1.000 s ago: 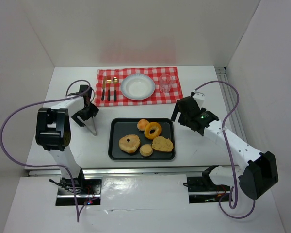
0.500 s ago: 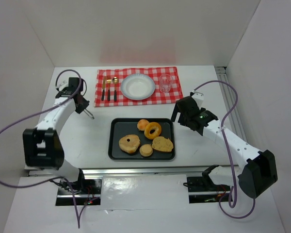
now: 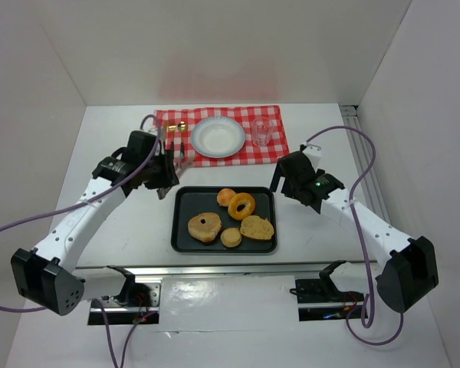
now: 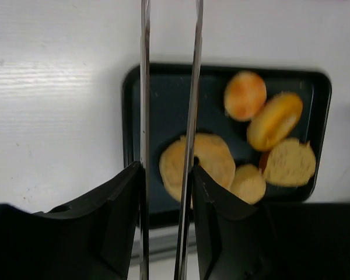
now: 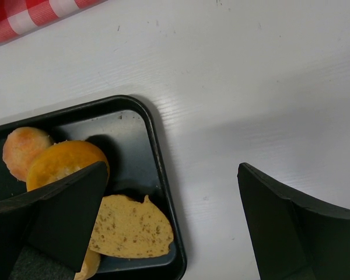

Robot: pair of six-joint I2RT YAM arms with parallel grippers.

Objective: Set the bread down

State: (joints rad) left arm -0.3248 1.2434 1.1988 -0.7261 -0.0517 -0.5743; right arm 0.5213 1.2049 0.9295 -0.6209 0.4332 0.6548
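While left claw (image 4: 166,169) grips tongs (image 4: 144,70) | bread (image 3: 205,227) on tray (image 3: 185,201) | right claw (image 5: 172,167) spread

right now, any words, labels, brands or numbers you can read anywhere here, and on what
None: no word, label, brand, number or sign can be read in any view.
The tray, cloth, plate, glass and tongs show no print.

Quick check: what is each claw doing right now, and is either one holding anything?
Left claw: closed on the metal tongs.
Right claw: open, holding nothing.
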